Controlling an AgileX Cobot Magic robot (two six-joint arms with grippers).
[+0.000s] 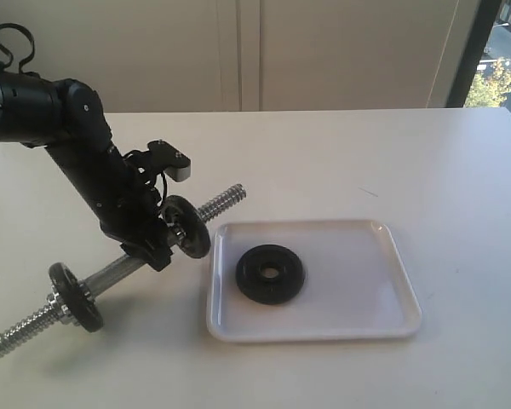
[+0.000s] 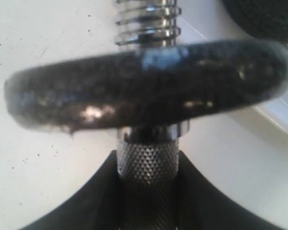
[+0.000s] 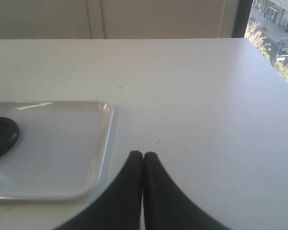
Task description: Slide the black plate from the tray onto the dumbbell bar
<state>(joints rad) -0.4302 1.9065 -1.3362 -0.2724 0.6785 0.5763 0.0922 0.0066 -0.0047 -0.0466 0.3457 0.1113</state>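
Observation:
The black plate (image 1: 270, 273) lies flat in the white tray (image 1: 358, 294), left of its middle. The dumbbell bar (image 1: 119, 271) runs slantwise left of the tray, one threaded end (image 1: 224, 201) pointing past the tray's far left corner. My left gripper (image 1: 153, 243) is shut on the bar's cross-hatched middle (image 2: 147, 165), just behind a greyer disc (image 2: 149, 86). A corner of the black plate (image 2: 264, 17) shows beyond that disc. My right gripper (image 3: 143, 155) is shut and empty over bare table, beside the tray (image 3: 62, 143) and away from the black plate (image 3: 0, 134). It is out of the exterior view.
Two greyer discs sit on the bar, one (image 1: 187, 226) close to the tray's left rim and one (image 1: 75, 296) near the bar's lower threaded end (image 1: 8, 341). A window (image 1: 502, 60) lies past the table's far right corner.

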